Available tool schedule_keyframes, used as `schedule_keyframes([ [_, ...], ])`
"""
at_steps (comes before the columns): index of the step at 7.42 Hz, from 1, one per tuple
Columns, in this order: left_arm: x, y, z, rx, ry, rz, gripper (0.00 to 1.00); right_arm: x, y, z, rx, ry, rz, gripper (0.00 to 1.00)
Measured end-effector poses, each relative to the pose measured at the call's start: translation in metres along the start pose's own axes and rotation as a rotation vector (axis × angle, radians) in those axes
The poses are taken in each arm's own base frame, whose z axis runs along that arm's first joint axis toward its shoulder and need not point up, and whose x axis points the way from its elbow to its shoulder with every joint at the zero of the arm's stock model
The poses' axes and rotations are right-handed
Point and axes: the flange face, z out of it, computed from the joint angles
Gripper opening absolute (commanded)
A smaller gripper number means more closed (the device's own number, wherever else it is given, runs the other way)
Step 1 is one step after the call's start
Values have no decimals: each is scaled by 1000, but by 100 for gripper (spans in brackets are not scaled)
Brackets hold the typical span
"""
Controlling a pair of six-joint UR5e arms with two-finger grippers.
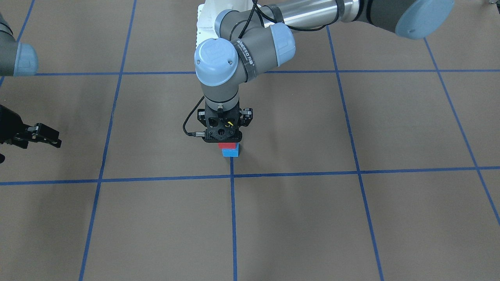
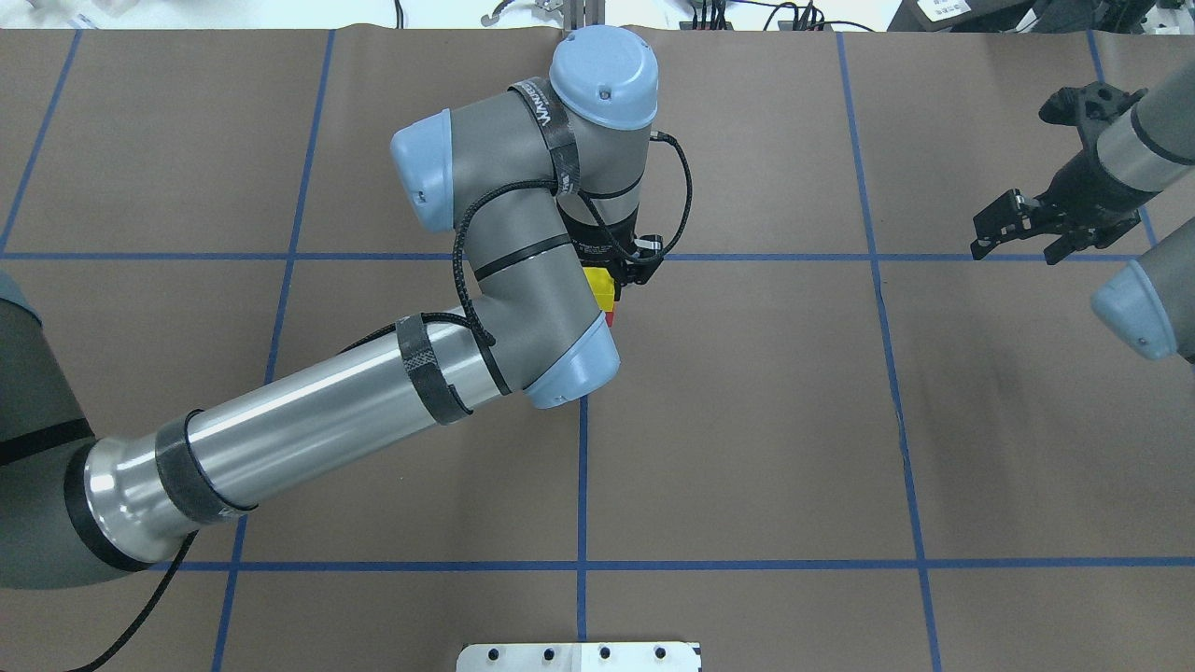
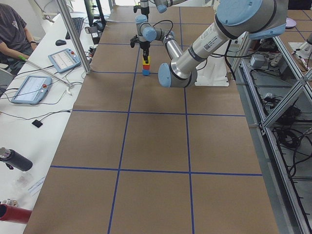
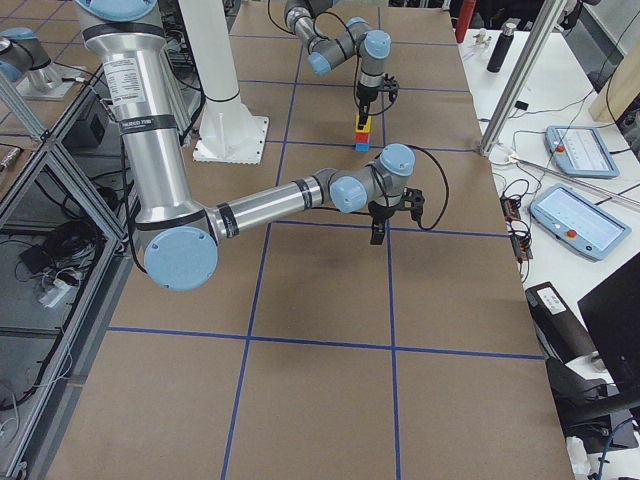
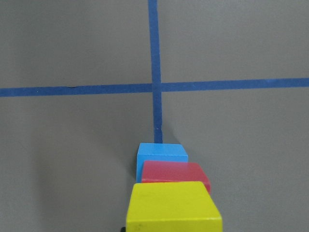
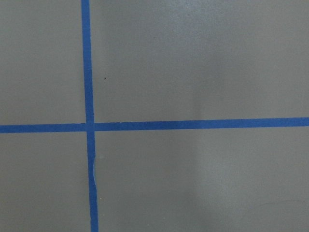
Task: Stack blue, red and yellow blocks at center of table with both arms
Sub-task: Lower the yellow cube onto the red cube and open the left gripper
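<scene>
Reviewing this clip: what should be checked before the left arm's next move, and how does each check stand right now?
1. Order bottom to top, blue block, red block, yellow block: ok.
2. Blocks squarely aligned: cannot tell.
3. Grip of left gripper on yellow block: cannot tell.
4. The right gripper open, far from the blocks: ok.
5. Blocks near tape crossing: ok.
</scene>
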Motion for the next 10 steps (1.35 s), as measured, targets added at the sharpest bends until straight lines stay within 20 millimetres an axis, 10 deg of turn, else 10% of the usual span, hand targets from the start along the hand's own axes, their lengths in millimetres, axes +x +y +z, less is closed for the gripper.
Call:
schedule_keyframes([
  [10, -7, -9, -6, 12, 7, 23, 0, 6, 0, 6, -10, 9, 10, 100],
])
